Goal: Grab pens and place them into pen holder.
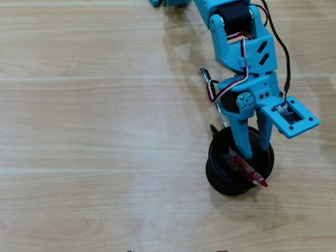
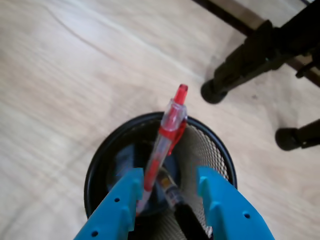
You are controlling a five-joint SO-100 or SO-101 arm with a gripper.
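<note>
The black mesh pen holder [image 1: 216, 178] [image 2: 98, 167] stands on the wooden table, right of centre in the overhead view. A red pen [image 1: 247, 169] [image 2: 170, 125] leans inside it with its clicker end over the rim. In the wrist view a dark pen [image 2: 170, 192] with a clear barrel lies deeper in the cup. My blue gripper [image 1: 254, 153] [image 2: 167, 200] is held above the holder, open. The red pen rests beside its left finger [image 2: 122, 200]. Another black pen [image 1: 219, 107] lies on the table just behind the holder, partly under the arm.
Bare light wood spreads left of and in front of the holder. In the wrist view, black stand legs [image 2: 245, 60] with round feet rest on the table beyond the holder at upper right.
</note>
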